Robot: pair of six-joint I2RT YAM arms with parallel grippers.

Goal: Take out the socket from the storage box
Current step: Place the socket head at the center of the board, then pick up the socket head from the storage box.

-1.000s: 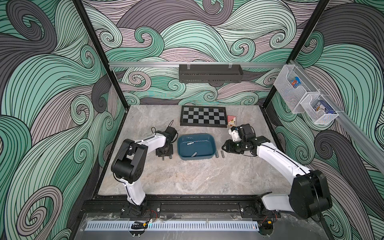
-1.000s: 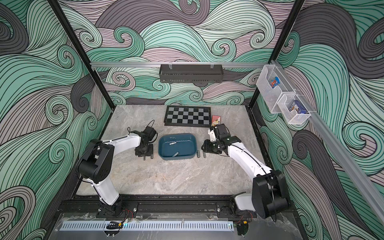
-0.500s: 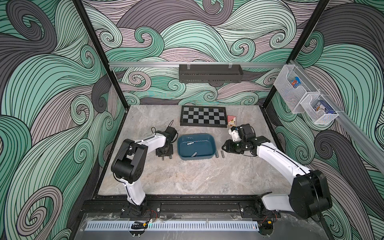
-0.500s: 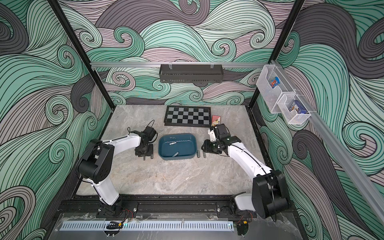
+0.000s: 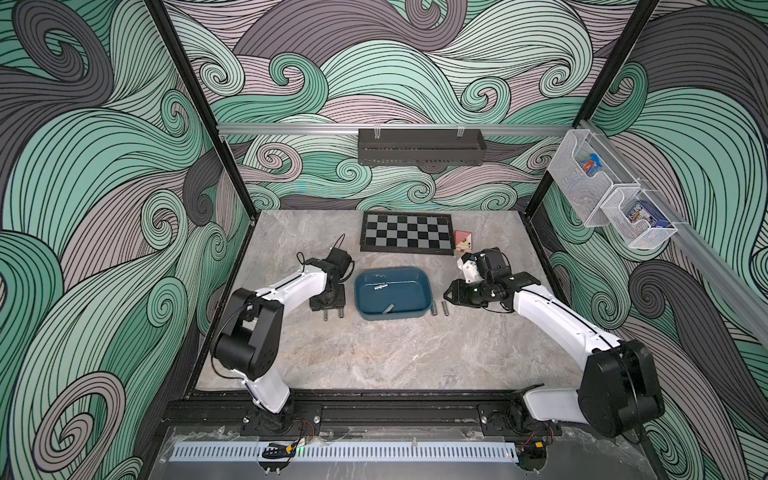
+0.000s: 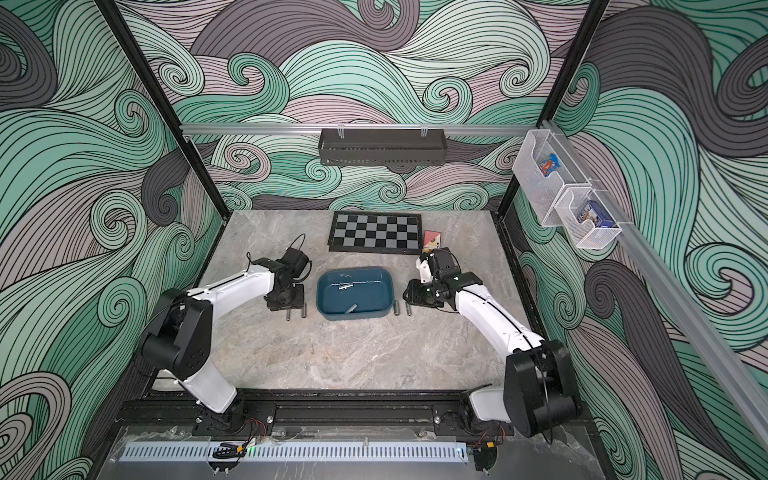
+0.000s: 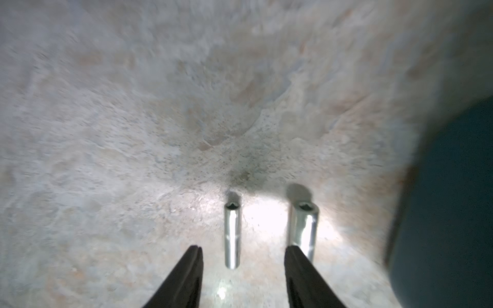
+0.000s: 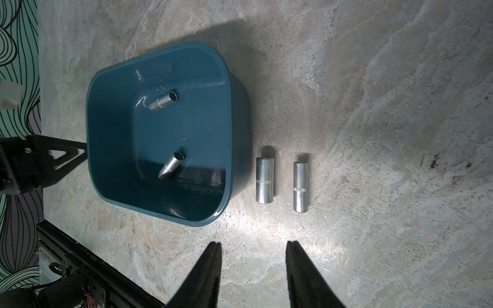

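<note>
We see the storage box [image 5: 395, 316] on the bench [image 5: 374, 357], holding a stepped socket [image 8: 164, 100] and a plain socket [image 8: 170, 165], apart. Just outside its wall on the right arm's side lie a broad socket [image 8: 265, 179] and a narrower socket [image 8: 301, 186], parallel. The right claw [image 8: 253, 244] stands released and empty near them. On the box's other side the left claw [image 7: 243, 249] is released too, with a slim socket [image 7: 232, 234] loose between its fingers and a thick socket [image 7: 304, 226] just outside one.

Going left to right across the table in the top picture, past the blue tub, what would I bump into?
Thin silver metal socket → fatter silver metal socket → dark teal plastic tub → wide silver socket beside the tub → slimmer silver socket.
</note>
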